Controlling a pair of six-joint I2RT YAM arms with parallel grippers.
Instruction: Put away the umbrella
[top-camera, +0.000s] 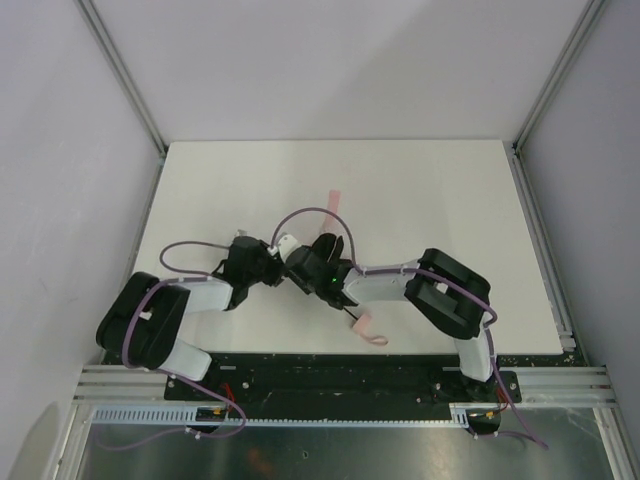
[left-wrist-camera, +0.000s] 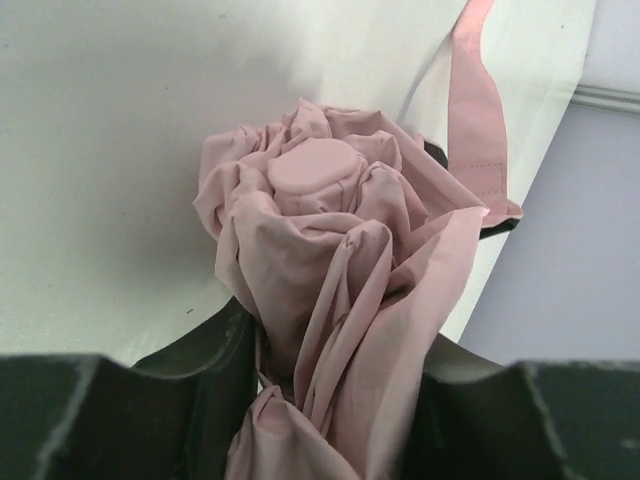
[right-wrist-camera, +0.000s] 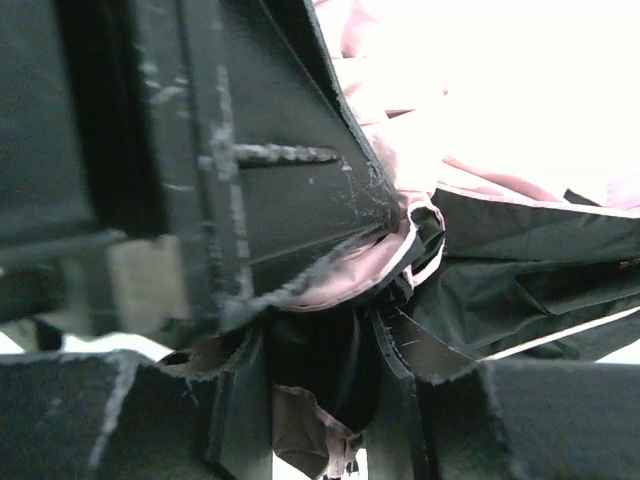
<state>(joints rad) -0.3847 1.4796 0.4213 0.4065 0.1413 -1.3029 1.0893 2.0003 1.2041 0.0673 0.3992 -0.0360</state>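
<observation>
The umbrella (left-wrist-camera: 320, 250) is folded into a loose, crumpled bundle of pale pink fabric. In the left wrist view it fills the middle of the frame, its round pink end cap (left-wrist-camera: 315, 165) pointing up towards the camera. A flat pink strap (left-wrist-camera: 475, 110) runs from the bundle to the upper right of that frame.

The left tool (left-wrist-camera: 340, 400) is opening around the lower part of the bundle, with a dark finger (left-wrist-camera: 200, 380) next to the fabric on either side at the bottom of the frame.

The right wrist view is very close and dark. Pink and black folds of the umbrella (right-wrist-camera: 400, 260) are squeezed between the right tool (right-wrist-camera: 320, 400) fingers at the bottom, so that tool is closed on it.

From above, both tools meet a little below the middle of the frame, left tool (top-camera: 268, 262) beside right tool (top-camera: 315, 262), and they hide most of the bundle. The strap (top-camera: 332, 200) sticks out above them, and a pink loop (top-camera: 368, 328) lies below them on the white counter (top-camera: 430, 190), near the right arm.
</observation>
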